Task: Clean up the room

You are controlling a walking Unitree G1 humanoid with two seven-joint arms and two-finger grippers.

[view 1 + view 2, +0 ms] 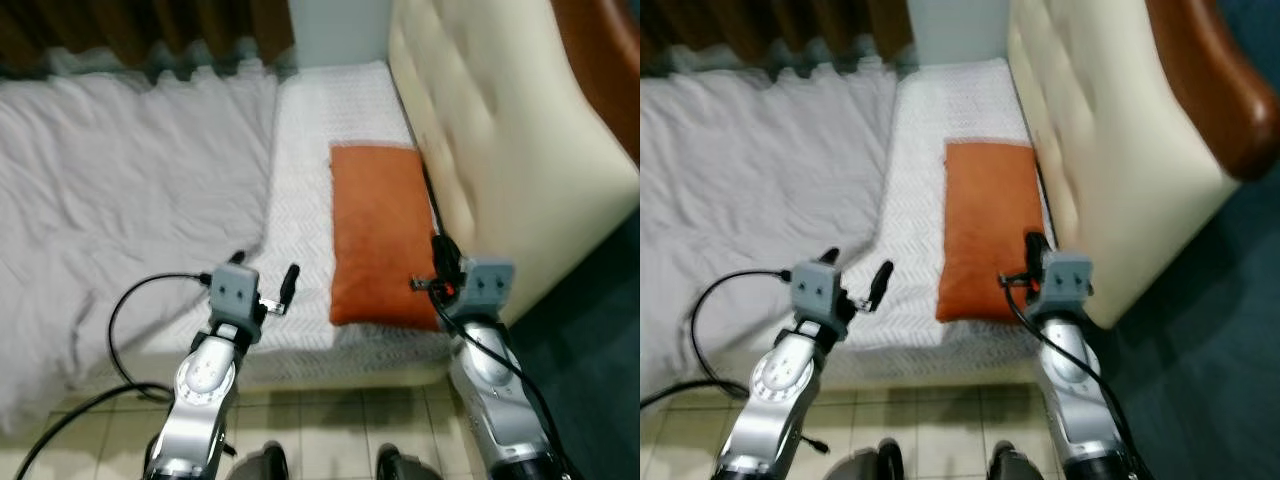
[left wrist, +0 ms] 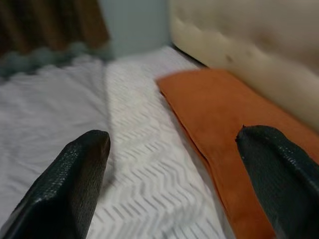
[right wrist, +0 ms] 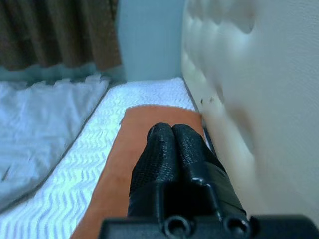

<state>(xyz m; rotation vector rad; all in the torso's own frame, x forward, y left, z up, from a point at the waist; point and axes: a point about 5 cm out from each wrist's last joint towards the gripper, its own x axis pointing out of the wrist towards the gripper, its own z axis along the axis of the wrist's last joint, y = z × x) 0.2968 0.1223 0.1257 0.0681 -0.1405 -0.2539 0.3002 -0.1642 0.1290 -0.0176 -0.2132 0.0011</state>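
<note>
Both hands hover: left hand (image 1: 265, 283) spread, right hand (image 3: 172, 149) clenched empty over orange pillow (image 1: 380, 230), centre frame; rumpled blanket (image 1: 120, 190) upper left remains unmade.

You see the orange cushion (image 1: 378, 232) only in part: its near right corner is hidden behind the right gripper (image 1: 442, 250), and in the left wrist view the frame cuts off its near end. The headboard (image 1: 500, 130) runs out of the top and right edges, so you cannot see how tall it is. The white duvet (image 1: 110, 190) leaves the frame on the left. The curtain (image 1: 130, 30) is cropped at the top and soft with blur. Both head views are slightly smeared, worst at the corners. Two dark rounded shapes (image 1: 265, 462) at the bottom edge are cut off; you cannot tell what they are.
</note>
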